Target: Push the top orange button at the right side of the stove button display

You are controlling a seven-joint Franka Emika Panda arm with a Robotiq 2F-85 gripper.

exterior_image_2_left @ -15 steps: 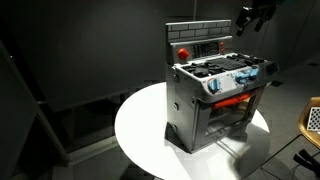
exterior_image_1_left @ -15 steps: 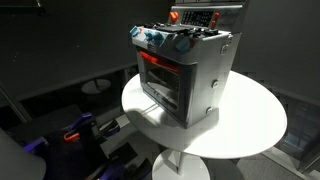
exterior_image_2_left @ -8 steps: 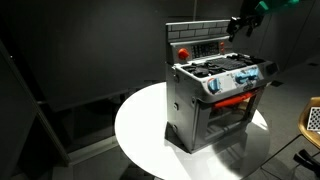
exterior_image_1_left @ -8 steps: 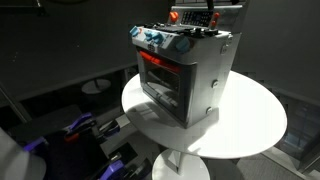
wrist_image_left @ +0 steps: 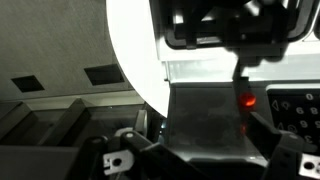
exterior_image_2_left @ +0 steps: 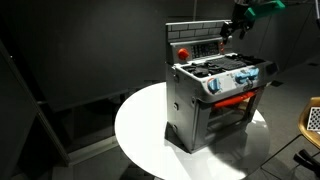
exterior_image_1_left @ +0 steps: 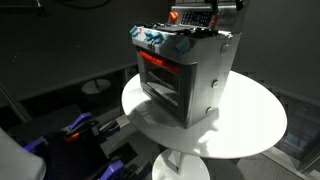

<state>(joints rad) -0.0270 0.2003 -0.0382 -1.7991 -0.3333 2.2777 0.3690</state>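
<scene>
The silver-grey toy stove (exterior_image_1_left: 185, 75) stands on a round white table (exterior_image_1_left: 250, 125); it also shows in an exterior view (exterior_image_2_left: 210, 105). Its dark upright button display (exterior_image_2_left: 198, 45) with a red patch rises at the back of the stove top, and it shows in an exterior view (exterior_image_1_left: 195, 17) too. My gripper (exterior_image_2_left: 232, 28) hangs just off the display's right end, at its upper edge. In the wrist view the bare grey end of the panel fills the space between my fingers (wrist_image_left: 205, 165), which stand apart and hold nothing. A red glowing spot (wrist_image_left: 247, 100) shows there. I can make out the orange buttons.
Blue-and-red knobs (exterior_image_2_left: 240, 80) line the stove front above the red-trimmed oven window (exterior_image_2_left: 228, 103). Dark walls surround the table. Robot base parts with blue bits (exterior_image_1_left: 75, 132) sit low beside the table. A pale chair (exterior_image_2_left: 312, 120) stands at the edge.
My gripper has moved down and toward the right end of the display over the last second. The stove has not moved.
</scene>
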